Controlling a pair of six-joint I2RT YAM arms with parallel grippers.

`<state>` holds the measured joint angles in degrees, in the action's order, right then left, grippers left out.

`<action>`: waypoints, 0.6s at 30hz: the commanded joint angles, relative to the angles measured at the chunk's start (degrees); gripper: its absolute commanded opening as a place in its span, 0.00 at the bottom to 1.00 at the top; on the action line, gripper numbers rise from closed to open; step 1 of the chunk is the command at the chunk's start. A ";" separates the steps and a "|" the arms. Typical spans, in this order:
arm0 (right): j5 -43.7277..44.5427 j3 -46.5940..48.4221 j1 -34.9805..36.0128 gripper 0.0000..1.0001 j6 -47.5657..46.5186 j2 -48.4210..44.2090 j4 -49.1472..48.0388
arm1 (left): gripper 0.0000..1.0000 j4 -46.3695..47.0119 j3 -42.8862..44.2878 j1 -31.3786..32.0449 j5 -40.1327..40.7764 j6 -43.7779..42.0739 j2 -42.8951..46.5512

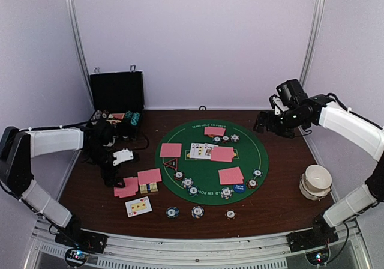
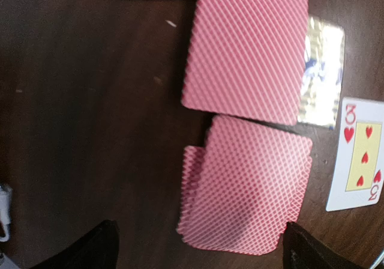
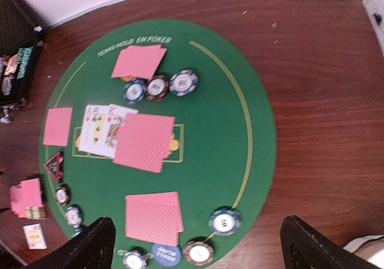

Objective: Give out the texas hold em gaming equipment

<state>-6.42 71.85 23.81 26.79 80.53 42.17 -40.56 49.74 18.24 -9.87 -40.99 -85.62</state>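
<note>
Cards are what sits under your left tool (image 2: pixel 201 248): a loose fan of pink-backed cards (image 2: pixel 246 191) lying flat on the tabletop (image 2: pixel 90 131), just off the near left edge of the green mat (image 1: pixel 255 152). The fingers (image 2: pixel 96 251) stand spread on either side of the fan, grasping nothing.

Expect the cards to be thin, light, slick and bendy. Flat on the wood they give you almost no edge to pinch, so you will likely need to close on the long edges, or press and slide one clear. Several may lift together, or the fan may skate.

Just right of the fan, another pink-backed card (image 2: pixel 246 47) rests on a shiny gold object (image 2: pixel 324 71). A face-up three of hearts (image 2: pixel 360 155) lies nearer, apart. Both crowd your approach.

Chips (image 1: pixel 188 182) along the mat's near rim look stiff and heavier, best taken across the rim.

Your right tool (image 3: pixel 195 251) hangs released over the mat's far right, holding nothing. The black case (image 1: pixel 117 92) stands far left, and the stack of white bowls sits well apart, near right.
</note>
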 commanded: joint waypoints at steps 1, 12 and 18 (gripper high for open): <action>22.46 -1.77 -0.14 0.99 -6.12 -4.45 -1.33 | 0.98 -2.27 8.17 -3.73 -7.10 7.29 6.46; 46.01 -28.39 -5.85 1.00 -23.27 -3.98 -44.58 | 0.98 29.08 -5.45 -13.23 -9.60 24.92 9.56; 46.53 -36.96 -7.51 0.99 -29.42 -2.58 -61.38 | 0.98 47.63 -14.29 -17.68 -8.78 32.20 6.58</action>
<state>36.07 39.24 17.10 3.03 77.69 -1.69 -10.26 38.65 2.04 -18.87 -15.84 -78.30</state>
